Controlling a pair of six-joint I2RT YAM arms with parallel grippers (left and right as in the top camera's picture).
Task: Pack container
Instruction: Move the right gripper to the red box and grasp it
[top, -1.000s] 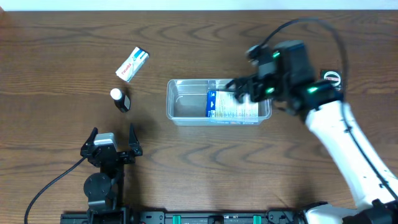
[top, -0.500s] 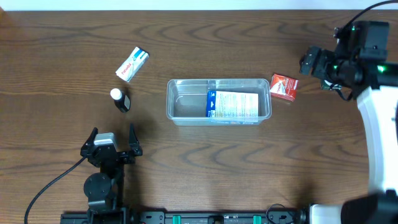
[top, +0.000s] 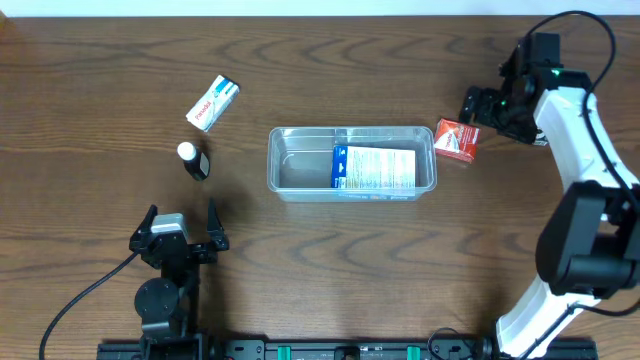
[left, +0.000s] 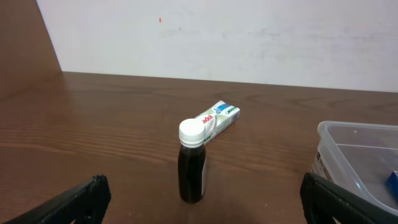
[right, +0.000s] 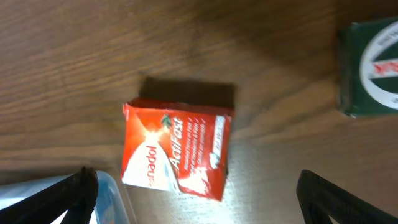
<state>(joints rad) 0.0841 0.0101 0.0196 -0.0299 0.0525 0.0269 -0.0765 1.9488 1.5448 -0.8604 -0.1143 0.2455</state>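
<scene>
One box (top: 375, 168) lies in the right half of the container (top: 300, 168), mid-surface (top: 330, 270). The right hand (top: 480, 106), spread and empty, hangs by the red box (top: 457, 139) just right of the container, likely the next pick. The left hand (top: 181, 216) sits open, idle.

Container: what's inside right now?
One flat white pack with blue print lies in the right half of the container. The left half shows only bare floor. Anything under the pack is hidden by it.
</scene>
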